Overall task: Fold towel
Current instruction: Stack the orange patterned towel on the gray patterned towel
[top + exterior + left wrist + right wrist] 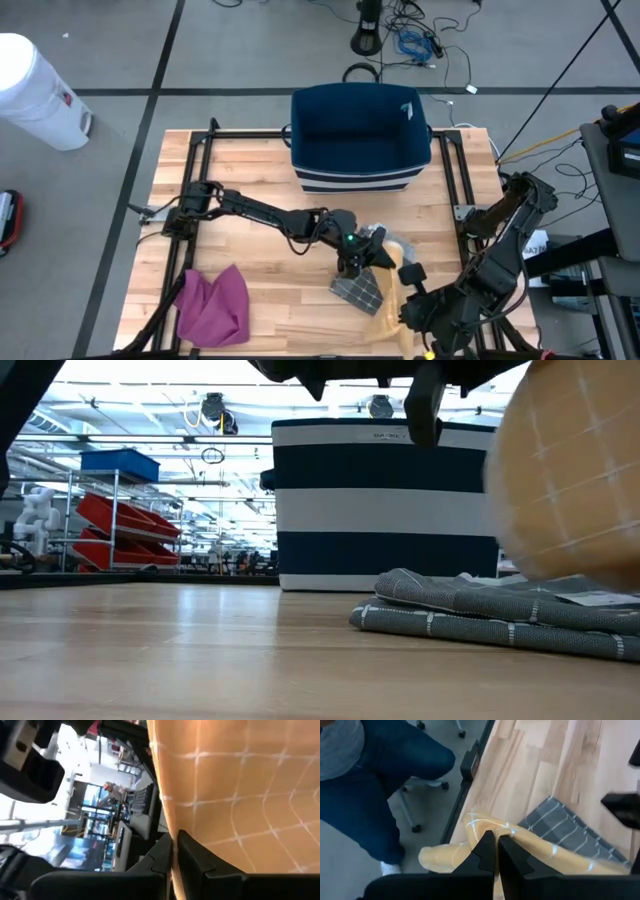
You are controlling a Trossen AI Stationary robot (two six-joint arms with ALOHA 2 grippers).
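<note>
Yellow checked towel (392,285) hangs stretched between both arms above the grey folded towel (358,291) on the tabletop (270,260): right gripper (496,840) jaws pinch one edge shut, left gripper (175,851) jaws clamp another, presumably to align corners.

Left claw (372,250) mid-table, pinched; right claw (496,840) shut, near edge.

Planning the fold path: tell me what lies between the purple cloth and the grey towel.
Bare wood of the table, in the high view, between purple cloth and grey towel.
</note>
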